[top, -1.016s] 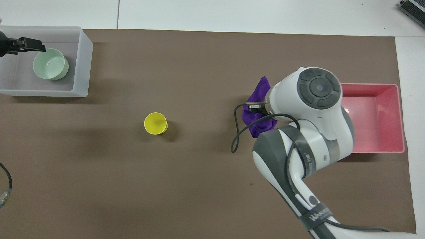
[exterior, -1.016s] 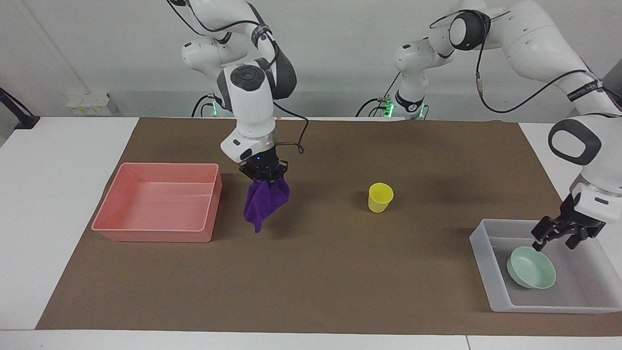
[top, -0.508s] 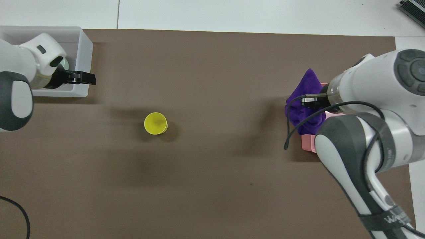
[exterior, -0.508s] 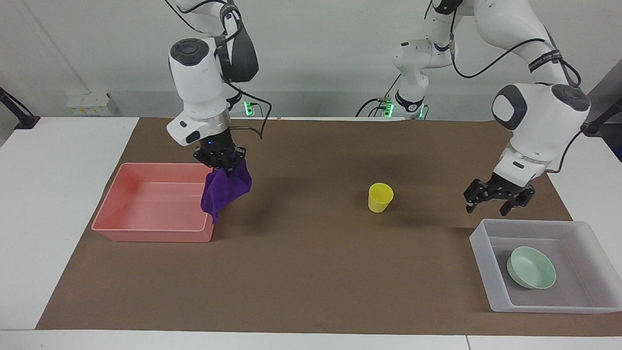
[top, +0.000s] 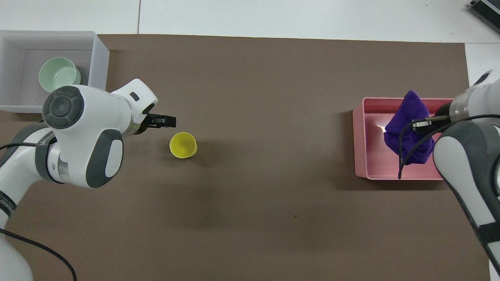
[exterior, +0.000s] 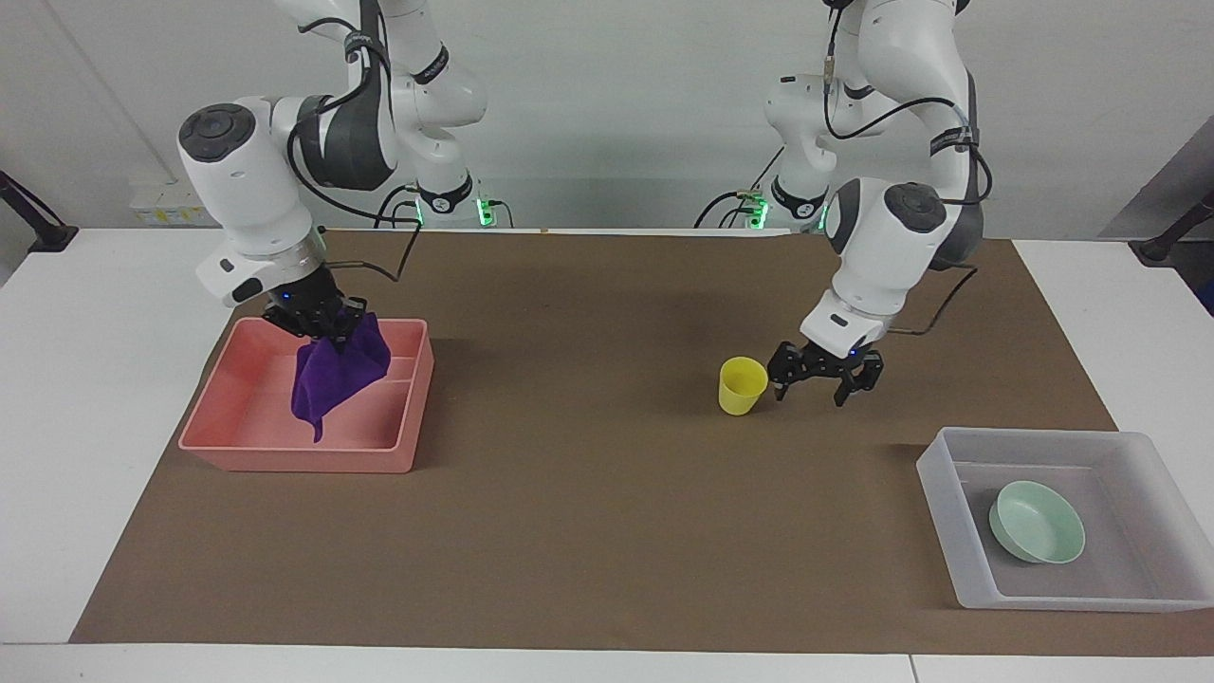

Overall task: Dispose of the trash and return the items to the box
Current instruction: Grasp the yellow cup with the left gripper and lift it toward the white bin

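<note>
The right hand point(exterior: 329, 325) is pinched tight on the top of the rag point(exterior: 334, 376), which hangs from it in a loose point over the pink bin point(exterior: 396, 455). The rag's lower tip dangles inside the bin's walls; whether it touches the floor cannot be told. The bin sits on the brown mat point(exterior: 588, 531) at the right arm's end of the tabletop point(exterior: 85, 379).

The left hand point(exterior: 823, 379) is spread wide and empty, well above the mat beside the cup point(exterior: 742, 384), on the side toward the left arm's end. One fingertip is close to the cup's rim without clearly touching it. The cup stands upright near the middle of the mat.

The bowl point(exterior: 1037, 521) lies in the box point(exterior: 948, 531), which sits at the left arm's end, farther from the robots than the cup.
</note>
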Controlling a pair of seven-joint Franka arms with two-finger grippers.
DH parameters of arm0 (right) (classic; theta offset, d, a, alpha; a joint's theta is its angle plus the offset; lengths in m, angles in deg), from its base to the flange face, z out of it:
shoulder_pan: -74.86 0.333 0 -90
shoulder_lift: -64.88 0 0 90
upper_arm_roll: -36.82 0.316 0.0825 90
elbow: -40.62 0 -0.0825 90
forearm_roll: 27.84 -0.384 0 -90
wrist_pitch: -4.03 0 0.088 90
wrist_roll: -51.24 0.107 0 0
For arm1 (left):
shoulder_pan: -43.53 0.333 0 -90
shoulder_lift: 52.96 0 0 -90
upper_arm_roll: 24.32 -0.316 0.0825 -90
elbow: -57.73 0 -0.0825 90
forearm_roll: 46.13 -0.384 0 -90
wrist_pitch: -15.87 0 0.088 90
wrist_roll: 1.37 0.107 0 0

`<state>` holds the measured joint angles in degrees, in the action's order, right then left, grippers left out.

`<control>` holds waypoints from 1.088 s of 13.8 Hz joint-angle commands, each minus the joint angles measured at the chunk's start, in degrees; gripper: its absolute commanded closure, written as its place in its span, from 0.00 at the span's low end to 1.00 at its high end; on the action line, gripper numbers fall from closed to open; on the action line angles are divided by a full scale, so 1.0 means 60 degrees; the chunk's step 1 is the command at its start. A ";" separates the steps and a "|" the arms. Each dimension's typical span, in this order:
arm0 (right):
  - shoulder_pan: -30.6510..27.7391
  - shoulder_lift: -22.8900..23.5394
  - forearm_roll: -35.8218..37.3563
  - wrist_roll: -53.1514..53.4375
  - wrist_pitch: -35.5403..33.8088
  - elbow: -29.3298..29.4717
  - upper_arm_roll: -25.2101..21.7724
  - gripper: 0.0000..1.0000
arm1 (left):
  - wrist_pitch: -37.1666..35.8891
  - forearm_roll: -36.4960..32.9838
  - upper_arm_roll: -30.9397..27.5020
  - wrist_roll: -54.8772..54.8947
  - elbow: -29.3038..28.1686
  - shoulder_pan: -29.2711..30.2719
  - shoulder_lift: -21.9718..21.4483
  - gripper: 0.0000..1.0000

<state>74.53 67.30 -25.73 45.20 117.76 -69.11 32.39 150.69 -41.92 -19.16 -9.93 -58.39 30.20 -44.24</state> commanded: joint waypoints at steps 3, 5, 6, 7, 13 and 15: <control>-0.0632 -0.0215 0.0073 -0.0547 0.1594 -0.1765 0.0139 1.00 | 0.1273 -0.0043 -0.0171 -0.0170 -0.1577 -0.0561 -0.0500 0.00; -0.0691 0.0020 0.0073 -0.0518 0.2310 -0.1999 0.0139 1.00 | 0.1364 -0.0043 -0.0171 -0.0476 -0.1681 -0.0620 -0.0471 0.74; -0.0720 0.0137 0.0073 -0.0532 0.2604 -0.2102 0.0139 1.00 | 0.1335 -0.0043 -0.0171 -0.0536 -0.1682 -0.0620 -0.0485 1.00; -0.0764 0.0269 0.0073 -0.0518 0.2882 -0.2176 0.0139 1.00 | 0.1334 -0.0043 -0.0157 -0.0551 -0.1725 -0.0634 -0.0500 1.00; -0.0779 0.0710 0.0073 -0.0372 0.3588 -0.2396 0.0139 0.23 | 0.1159 -0.0043 -0.0171 -0.0625 -0.1522 -0.0664 -0.0544 1.00; -0.0764 0.0710 0.0001 -0.0342 0.3559 -0.2367 0.0153 0.00 | 0.0591 -0.0043 -0.0200 -0.0581 -0.0938 -0.0504 -0.0559 1.00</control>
<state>70.85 72.04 -25.73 43.06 138.19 -82.82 32.43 157.35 -41.91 -19.45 -12.74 -66.04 27.29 -46.18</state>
